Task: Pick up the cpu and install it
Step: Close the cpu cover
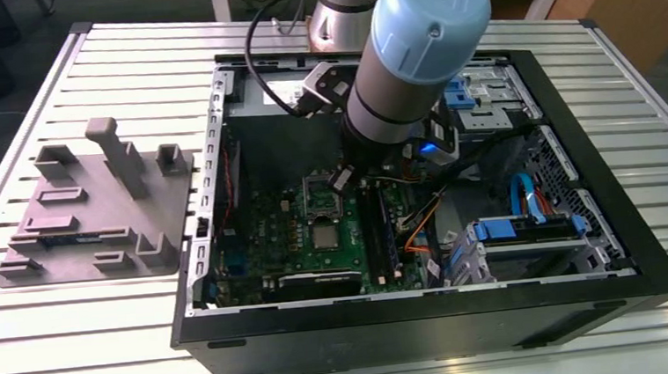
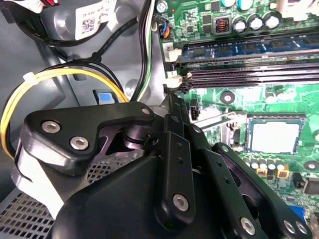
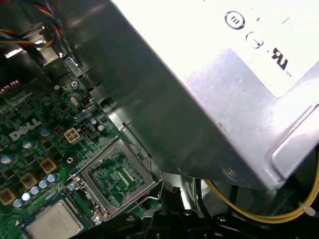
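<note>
The cpu (image 1: pixel 326 236) (image 2: pixel 275 134) (image 3: pixel 52 221), a small square chip with a shiny silver top, lies flat in its socket on the green motherboard (image 1: pixel 269 236) inside the open computer case (image 1: pixel 438 321). The socket's metal load plate (image 3: pixel 117 174) (image 1: pixel 320 197) stands flipped open beside the chip. My gripper (image 1: pixel 343 179) (image 2: pixel 172 97) (image 3: pixel 173 191) hangs low over the board just beyond that open plate, near its wire lever. It looks shut and holds nothing. It is not touching the cpu.
A big grey metal power supply (image 3: pixel 199 74) looms close beside the gripper. Dark memory slots (image 2: pixel 249 74) run beside the socket. Yellow cable (image 2: pixel 50 79) loops nearby. Drive bays with blue tabs (image 1: pixel 526 231) fill the case's other end. A grey fixture tray (image 1: pixel 89 213) sits at the exterior view's left.
</note>
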{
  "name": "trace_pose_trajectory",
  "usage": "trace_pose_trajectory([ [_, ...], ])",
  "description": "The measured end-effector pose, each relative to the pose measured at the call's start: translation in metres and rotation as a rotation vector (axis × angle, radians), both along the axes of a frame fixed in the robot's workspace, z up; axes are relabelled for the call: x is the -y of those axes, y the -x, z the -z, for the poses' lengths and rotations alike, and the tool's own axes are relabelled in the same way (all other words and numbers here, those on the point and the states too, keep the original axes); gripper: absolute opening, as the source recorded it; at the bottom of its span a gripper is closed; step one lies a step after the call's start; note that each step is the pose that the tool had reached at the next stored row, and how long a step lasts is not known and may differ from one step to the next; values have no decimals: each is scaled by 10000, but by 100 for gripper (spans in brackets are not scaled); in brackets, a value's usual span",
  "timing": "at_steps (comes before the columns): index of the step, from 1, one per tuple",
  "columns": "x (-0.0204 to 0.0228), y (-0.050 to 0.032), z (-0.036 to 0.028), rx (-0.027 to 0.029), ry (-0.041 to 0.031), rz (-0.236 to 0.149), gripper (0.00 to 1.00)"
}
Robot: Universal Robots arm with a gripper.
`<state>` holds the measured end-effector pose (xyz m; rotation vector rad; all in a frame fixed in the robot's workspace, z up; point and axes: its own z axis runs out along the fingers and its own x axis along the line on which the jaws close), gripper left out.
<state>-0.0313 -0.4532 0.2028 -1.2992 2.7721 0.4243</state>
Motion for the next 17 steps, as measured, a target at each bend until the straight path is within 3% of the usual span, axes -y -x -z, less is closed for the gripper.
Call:
trace_pose_trajectory([
  [5,-7,2,-51,1,141,0,10],
  [11,-10,10,-102,1,452,-6,10],
  [14,-15,11,-133,0,519,-8,10],
  [17,-17,12,-154,1,538,-9,10],
])
